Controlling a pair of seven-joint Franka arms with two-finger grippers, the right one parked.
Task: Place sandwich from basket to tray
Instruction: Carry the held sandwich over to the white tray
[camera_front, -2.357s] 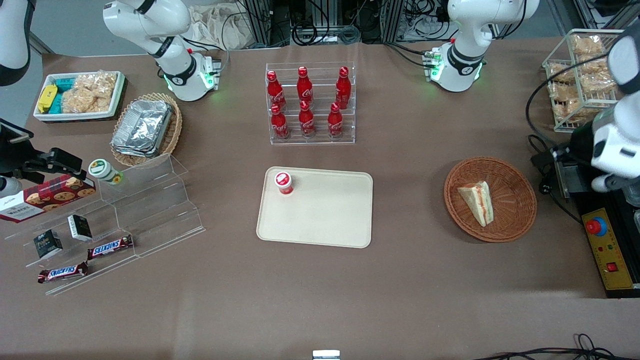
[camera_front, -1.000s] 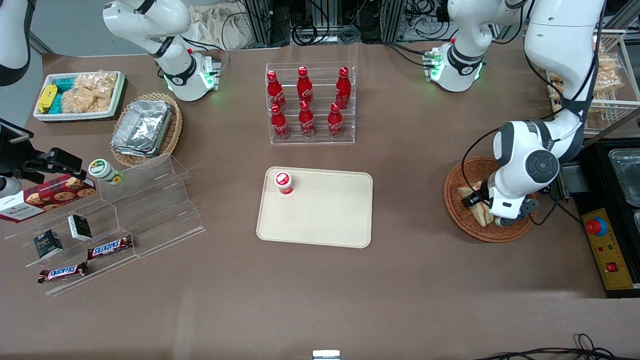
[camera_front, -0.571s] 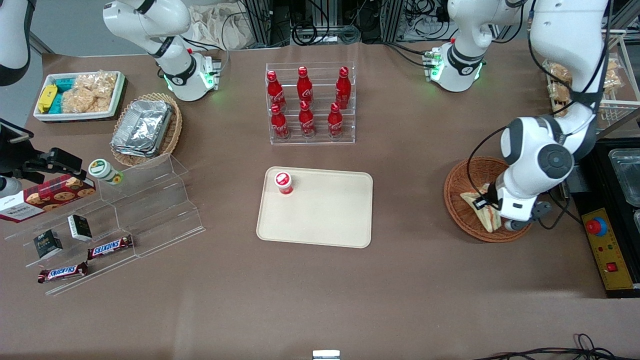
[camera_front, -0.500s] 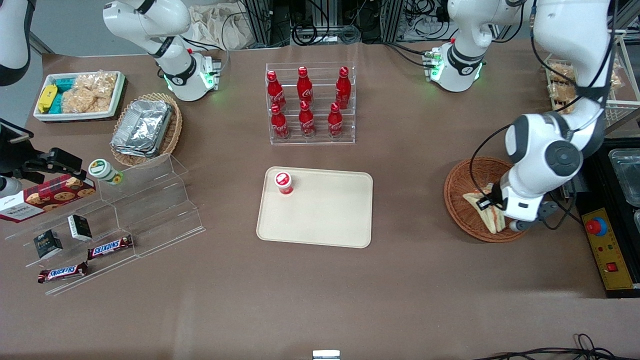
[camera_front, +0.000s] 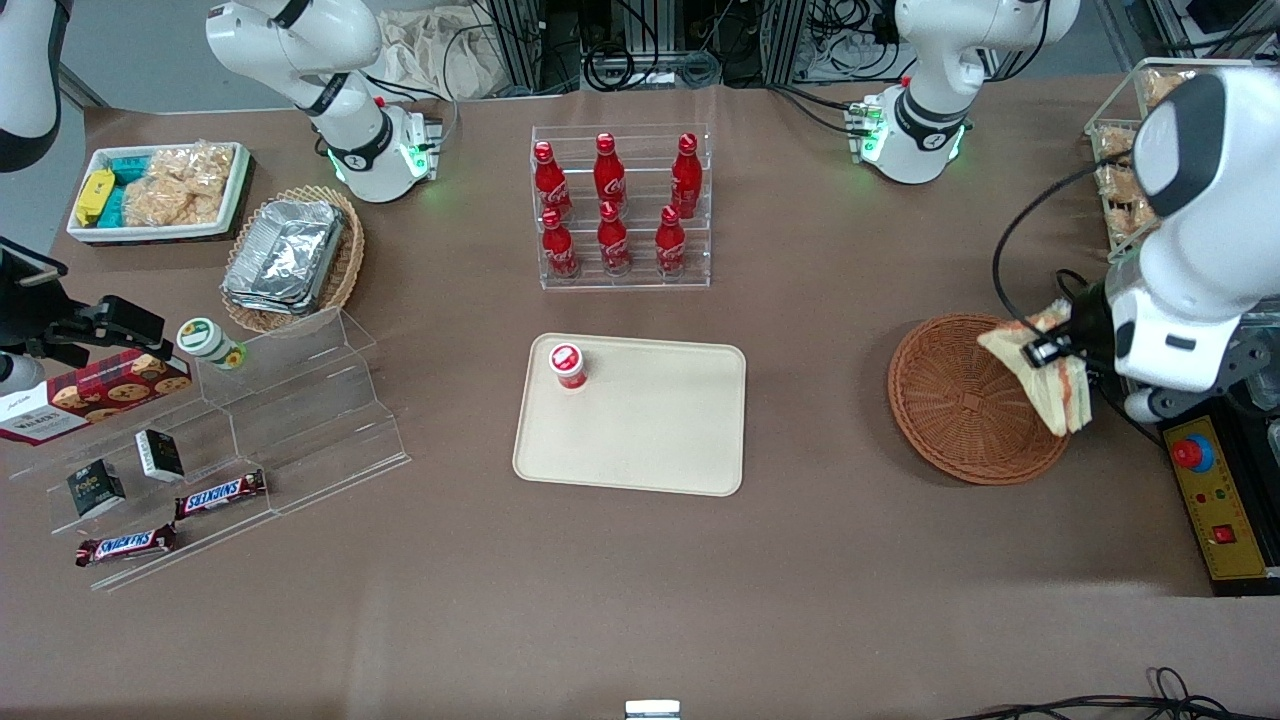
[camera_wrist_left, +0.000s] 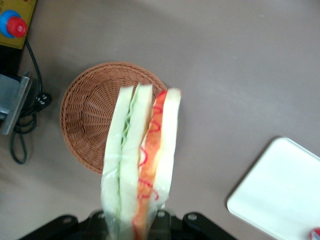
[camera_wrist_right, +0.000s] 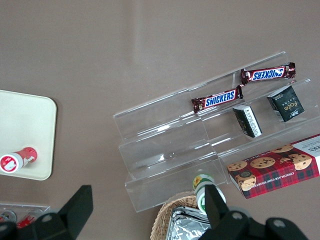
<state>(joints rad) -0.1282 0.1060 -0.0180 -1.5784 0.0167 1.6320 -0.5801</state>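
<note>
Above the rim of the basket (camera_front: 965, 400), at the edge toward the working arm's end of the table (camera_front: 820, 560), the pincer (camera_front: 1050, 352) is holding one sandwich (camera_front: 1045, 380) in the air, its fingers closed on the wedge, which is hanging clear of the wicker. In the left wrist view the sandwich (camera_wrist_left: 142, 170) is showing its cut edge, green and red-orange layers between pale bread, with the basket (camera_wrist_left: 90, 120) below it and a corner of the tray (camera_wrist_left: 280, 195) off to one side. By count there are one round basket, one tray (camera_front: 650, 450) and one small red-capped container (camera_front: 567, 365) standing near a tray corner; six red bottles (camera_front: 612, 205) are standing in a clear rack farther from the front camera than the tray. Toward the parked arm's end, two chocolate bars (camera_front: 170, 520), two small dark boxes (camera_front: 125, 470) and one cookie box (camera_front: 95, 393) are sitting on a clear stepped stand. Half a second ago the sandwich was lying in the basket under the pincer; now it is lifted out, the basket is sitting bare, and the arm is higher and shifted toward its own end of the table. Between basket and tray a wide strip of bare brown table is lying open, and most of the tray surface is free.
</note>
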